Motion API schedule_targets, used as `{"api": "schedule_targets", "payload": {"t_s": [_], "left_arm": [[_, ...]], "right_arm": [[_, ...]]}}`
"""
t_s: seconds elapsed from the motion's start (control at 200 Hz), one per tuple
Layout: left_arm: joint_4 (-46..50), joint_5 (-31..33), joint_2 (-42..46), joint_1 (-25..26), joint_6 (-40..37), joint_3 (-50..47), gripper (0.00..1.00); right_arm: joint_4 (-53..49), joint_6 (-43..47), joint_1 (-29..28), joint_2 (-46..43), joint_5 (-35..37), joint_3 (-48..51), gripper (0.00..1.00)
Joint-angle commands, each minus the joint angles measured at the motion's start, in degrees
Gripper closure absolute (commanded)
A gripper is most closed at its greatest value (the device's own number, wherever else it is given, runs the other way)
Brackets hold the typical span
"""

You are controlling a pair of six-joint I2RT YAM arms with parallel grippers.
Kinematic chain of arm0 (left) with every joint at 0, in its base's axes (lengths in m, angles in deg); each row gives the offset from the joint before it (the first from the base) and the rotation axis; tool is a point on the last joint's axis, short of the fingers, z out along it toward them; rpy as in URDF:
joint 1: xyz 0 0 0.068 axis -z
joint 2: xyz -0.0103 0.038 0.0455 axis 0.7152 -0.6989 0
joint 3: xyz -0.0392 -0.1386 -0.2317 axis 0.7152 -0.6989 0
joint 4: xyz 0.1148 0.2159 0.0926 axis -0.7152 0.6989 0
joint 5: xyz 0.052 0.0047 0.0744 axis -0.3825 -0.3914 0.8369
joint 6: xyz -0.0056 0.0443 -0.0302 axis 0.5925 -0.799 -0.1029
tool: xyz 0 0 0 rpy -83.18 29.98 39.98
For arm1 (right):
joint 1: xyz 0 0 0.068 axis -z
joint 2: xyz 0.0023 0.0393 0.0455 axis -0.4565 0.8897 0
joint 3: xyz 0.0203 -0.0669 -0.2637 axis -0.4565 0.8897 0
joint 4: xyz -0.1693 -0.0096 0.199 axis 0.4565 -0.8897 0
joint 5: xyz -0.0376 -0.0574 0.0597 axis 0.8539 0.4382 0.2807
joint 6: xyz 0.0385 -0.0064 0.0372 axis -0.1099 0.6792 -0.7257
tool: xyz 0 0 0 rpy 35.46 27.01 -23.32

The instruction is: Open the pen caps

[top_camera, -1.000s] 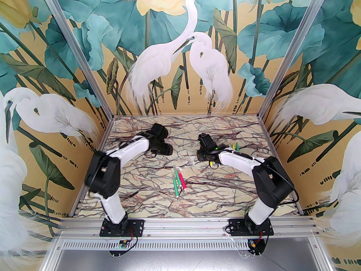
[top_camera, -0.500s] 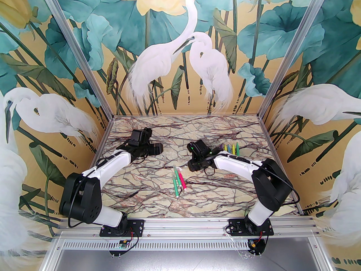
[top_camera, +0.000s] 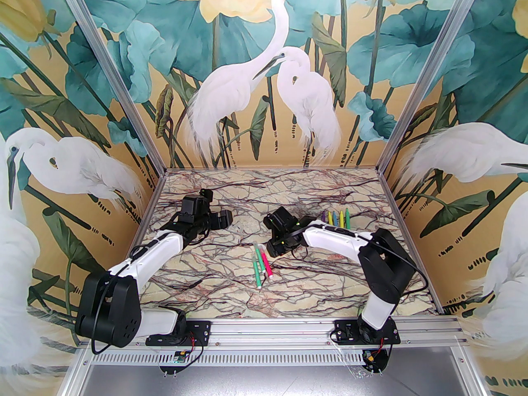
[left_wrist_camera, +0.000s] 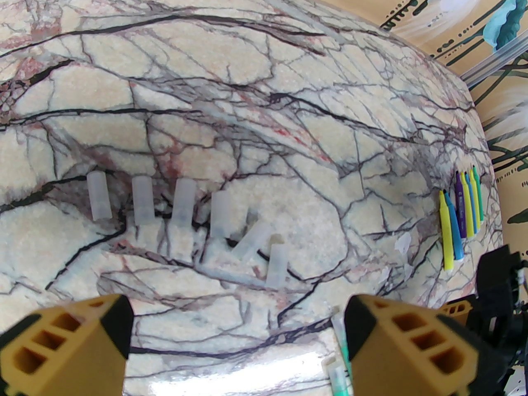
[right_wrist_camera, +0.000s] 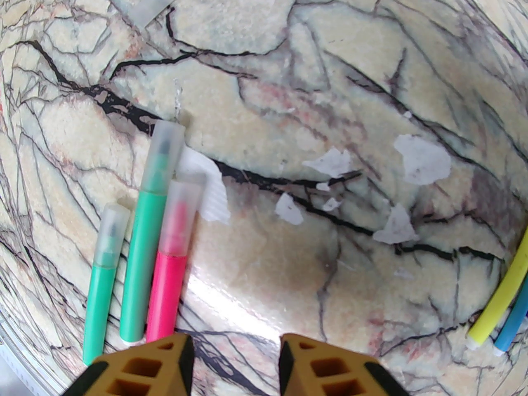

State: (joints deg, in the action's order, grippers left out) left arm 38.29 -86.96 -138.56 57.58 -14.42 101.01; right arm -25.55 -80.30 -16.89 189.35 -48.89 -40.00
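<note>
Three pens (right_wrist_camera: pixel 146 241), two green and one pink, are still capped and lie side by side, close together, in the middle of the tabletop (top_camera: pixel 231 295). Their clear pen caps (right_wrist_camera: pixel 181 217) are seated over the tips. The right fingers (right_wrist_camera: pixel 313 359) are set narrowly apart with nothing between them, near the pink pen's rear end. The left fingers (left_wrist_camera: pixel 392 336) are spread wide and empty, with a row of loose caps (left_wrist_camera: pixel 142 200) lying ahead of them.

Because the three pens are close together, a neighbour may be caught or rolled away when one is gripped. A smooth cap may slip from the pinch, or the pen may be dragged along if its body is not held firmly. The row may be scattered if a cap is set down carelessly.
</note>
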Motion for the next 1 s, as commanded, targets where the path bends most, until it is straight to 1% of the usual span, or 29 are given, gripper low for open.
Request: {"api": "schedule_targets", "payload": {"t_s": [0.0, 0.38, 0.63, 0.995], "left_arm": [[-2.12, 1.19, 1.87, -0.58, 0.34, -1.51, 0.10], [-2.07, 1.80, 3.57, -0.76, 0.19, -2.99, 0.09], [-2.37, 2.05, 3.76, -0.84, 0.07, -3.47, 0.09], [-2.17, 2.06, 3.91, -0.85, -0.09, -3.47, 0.09]], "right_arm": [[-1.57, -0.18, -0.86, 2.00, -0.40, -2.09, 0.59], [-2.20, -1.63, -1.46, 4.17, 1.42, -3.11, 0.61], [-1.44, -1.66, -2.60, 4.25, -2.24, -3.25, 0.60], [-1.41, -2.09, -4.28, 7.13, -3.95, -4.44, 0.60]]}}
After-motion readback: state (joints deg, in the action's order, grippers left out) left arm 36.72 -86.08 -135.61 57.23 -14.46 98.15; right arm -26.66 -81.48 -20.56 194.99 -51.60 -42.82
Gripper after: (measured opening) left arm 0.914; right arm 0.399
